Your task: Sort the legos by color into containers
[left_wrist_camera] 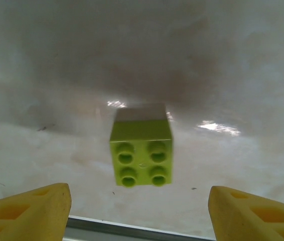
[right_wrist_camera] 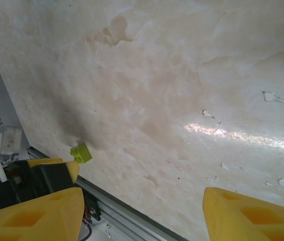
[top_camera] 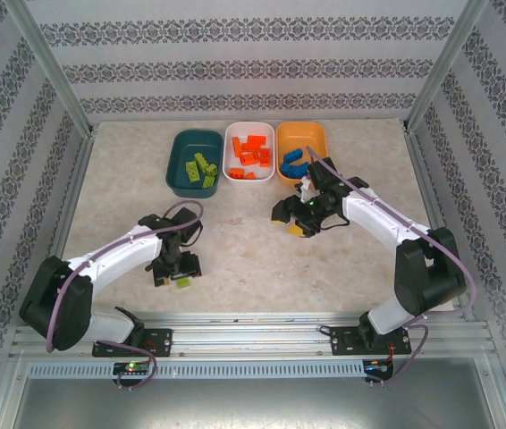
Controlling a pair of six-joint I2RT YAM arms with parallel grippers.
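Left gripper [left_wrist_camera: 139,200] open, fingers wide apart. Lime green brick [left_wrist_camera: 142,153] on table [top_camera: 235,241] just ahead of fingertips, untouched, near front edge, left side. Right gripper [right_wrist_camera: 142,208] open, empty, over table middle. Along far edge:
- teal bin [top_camera: 174,170]: green bricks [top_camera: 201,170]
- white bin [top_camera: 228,147]: orange bricks [top_camera: 251,154]
- orange bin [top_camera: 317,134]: blue pieces [top_camera: 292,161], probably bricks
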